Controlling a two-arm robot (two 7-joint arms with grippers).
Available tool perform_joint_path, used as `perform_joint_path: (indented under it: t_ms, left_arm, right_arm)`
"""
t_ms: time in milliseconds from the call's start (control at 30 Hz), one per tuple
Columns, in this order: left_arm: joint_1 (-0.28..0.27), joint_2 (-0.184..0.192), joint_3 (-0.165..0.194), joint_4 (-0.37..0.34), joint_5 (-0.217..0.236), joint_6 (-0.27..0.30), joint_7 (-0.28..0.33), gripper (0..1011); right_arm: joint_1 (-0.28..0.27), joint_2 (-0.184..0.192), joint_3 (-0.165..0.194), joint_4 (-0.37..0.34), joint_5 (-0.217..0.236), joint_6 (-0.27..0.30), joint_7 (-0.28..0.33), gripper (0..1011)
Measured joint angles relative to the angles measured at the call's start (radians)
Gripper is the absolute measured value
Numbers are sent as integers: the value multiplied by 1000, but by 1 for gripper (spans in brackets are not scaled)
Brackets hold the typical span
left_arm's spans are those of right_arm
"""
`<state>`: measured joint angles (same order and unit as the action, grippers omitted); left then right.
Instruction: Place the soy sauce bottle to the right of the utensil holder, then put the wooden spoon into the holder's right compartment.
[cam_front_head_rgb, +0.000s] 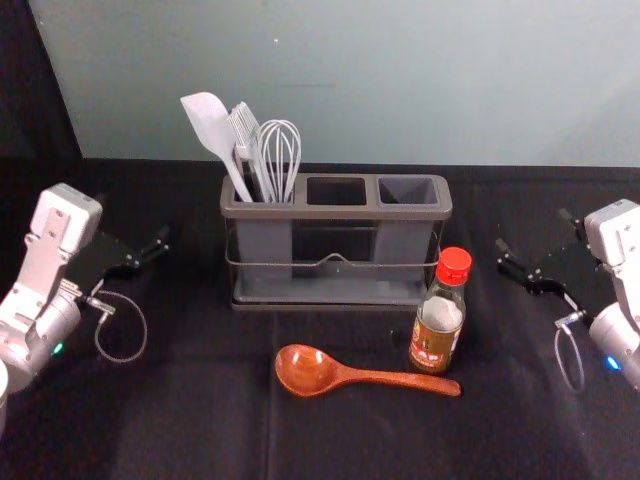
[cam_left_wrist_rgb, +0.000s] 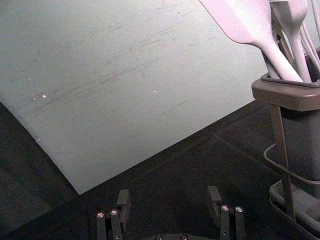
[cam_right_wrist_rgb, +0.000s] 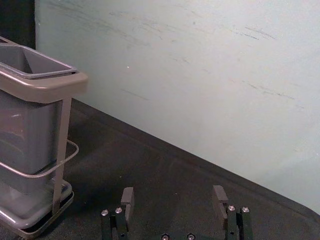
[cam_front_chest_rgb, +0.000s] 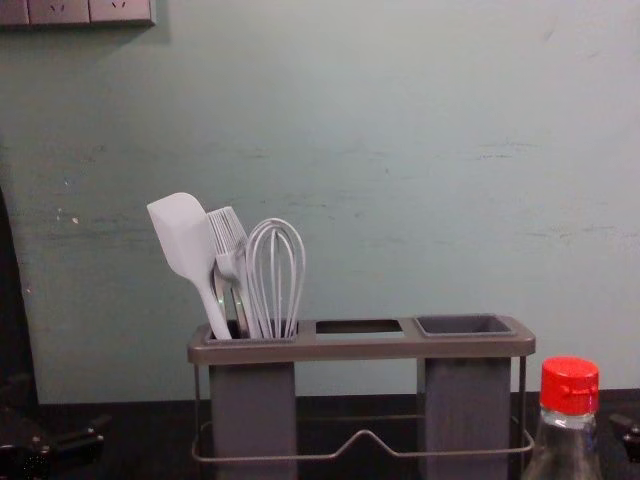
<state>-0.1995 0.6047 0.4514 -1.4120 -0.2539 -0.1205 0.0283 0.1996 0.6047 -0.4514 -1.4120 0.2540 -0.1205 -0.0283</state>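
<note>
Before the holder (cam_front_head_rgb: 336, 213), wooden spoon (cam_front_head_rgb: 350, 375) crosswise, bowl (cam_front_head_rgb: 304, 371) leftward.

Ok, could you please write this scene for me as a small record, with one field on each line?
holder: utensil holder, upright, three openings
left compartment: spatula, fork, whisk
middle opening: no utensils
right compartment: no utensils
bottle: soy sauce bottle, upright, red cap on, in front of holder's right end
spoon: wooden spoon, lying in front of holder, bowl towards left, handle end before bottle
left tool: open, empty, left of holder
right tool: open, empty, right of holder and bottle
</note>
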Motion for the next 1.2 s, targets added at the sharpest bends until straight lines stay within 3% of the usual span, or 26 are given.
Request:
perform_joint_path:
  t_ms: [933, 1200]
  left_arm:
    - [0, 0, 0, 0, 0, 0, 0, 1005]
    - [0, 0, 0, 0, 0, 0, 0, 1005]
  right_arm:
    - [0, 0, 1, 0, 0, 0, 0, 1002]
    - [-48, 11, 35, -40, 0, 0, 4, 1002]
